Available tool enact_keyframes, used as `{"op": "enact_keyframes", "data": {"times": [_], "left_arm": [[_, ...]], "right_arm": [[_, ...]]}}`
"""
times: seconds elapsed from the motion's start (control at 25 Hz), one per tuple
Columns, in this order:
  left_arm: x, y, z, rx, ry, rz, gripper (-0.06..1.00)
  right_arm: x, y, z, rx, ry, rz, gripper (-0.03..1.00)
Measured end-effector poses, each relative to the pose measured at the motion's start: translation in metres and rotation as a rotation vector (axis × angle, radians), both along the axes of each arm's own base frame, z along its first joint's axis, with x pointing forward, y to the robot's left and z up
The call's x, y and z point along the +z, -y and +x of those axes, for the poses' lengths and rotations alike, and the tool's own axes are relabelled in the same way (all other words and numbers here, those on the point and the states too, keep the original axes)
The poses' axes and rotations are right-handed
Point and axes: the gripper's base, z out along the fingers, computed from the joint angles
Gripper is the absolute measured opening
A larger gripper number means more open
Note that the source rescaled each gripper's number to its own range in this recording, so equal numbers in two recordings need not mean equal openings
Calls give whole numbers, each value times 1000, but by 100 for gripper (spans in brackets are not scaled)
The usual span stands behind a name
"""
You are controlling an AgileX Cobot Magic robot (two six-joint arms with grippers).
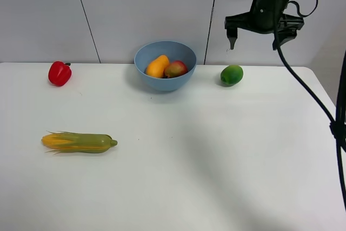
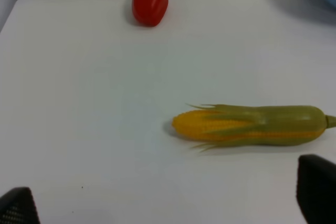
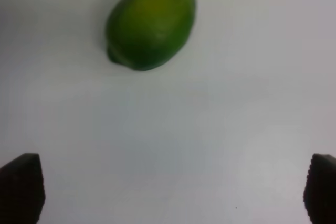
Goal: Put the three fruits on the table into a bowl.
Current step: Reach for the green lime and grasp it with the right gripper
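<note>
One oval lime (image 1: 232,74) — glossy, green

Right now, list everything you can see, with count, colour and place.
table: one, white, under everything
bowl: one, light blue, rear centre of the table
mango: one, orange-yellow, inside the bowl
pomegranate: one, red, inside the bowl beside the mango
lime: one, green, on the table right of the bowl
bell pepper: one, red, rear left of the table
corn cob: one, yellow-green, front left of the table
right gripper: one, black, open, raised above the rear right, near the lime
left gripper: one, black, open, near the corn cob
</note>
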Motion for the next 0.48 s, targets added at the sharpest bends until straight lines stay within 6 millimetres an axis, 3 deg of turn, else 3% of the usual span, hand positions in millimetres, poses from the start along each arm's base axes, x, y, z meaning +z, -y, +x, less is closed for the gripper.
{"op": "enact_keyframes", "data": {"times": [0.28, 0.48], "left_arm": [[0, 0, 0, 0, 0, 0, 99], [0, 0, 0, 0, 0, 0, 99]], "right_arm": [[-12, 28, 12, -150, -4, 31, 100], [-37, 24, 26, -180, -10, 105, 100]]}}
